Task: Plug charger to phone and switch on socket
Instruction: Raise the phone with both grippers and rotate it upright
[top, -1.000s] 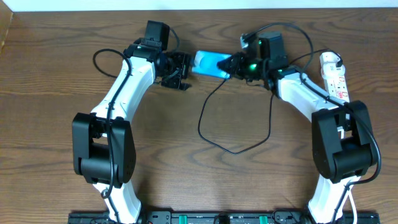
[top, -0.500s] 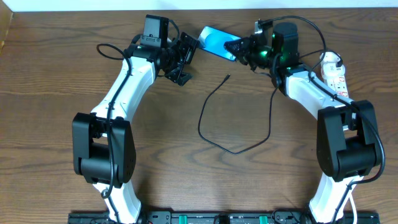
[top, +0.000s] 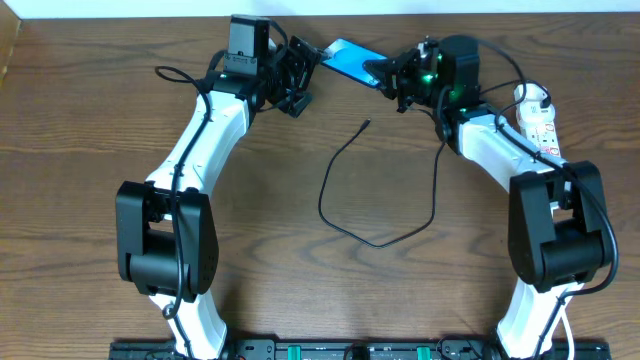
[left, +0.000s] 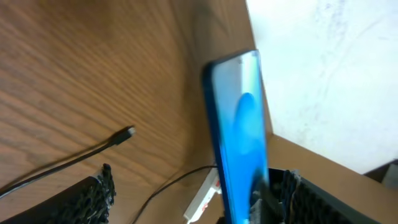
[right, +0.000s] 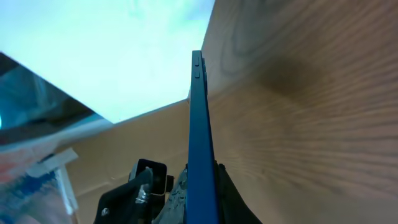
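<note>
Wood table (top: 90, 150) top. Socket (top: 537, 122) lies at 2 o'clock. Phone (top: 350, 60) sits at 12 o'clock, tilted on edge, pinched by right gripper (top: 385, 72). Left gripper (top: 300, 78) is spread wide at its 9 o'clock end. Charger (top: 345, 215) loops mid-table, its tip apart from the phone.
</note>
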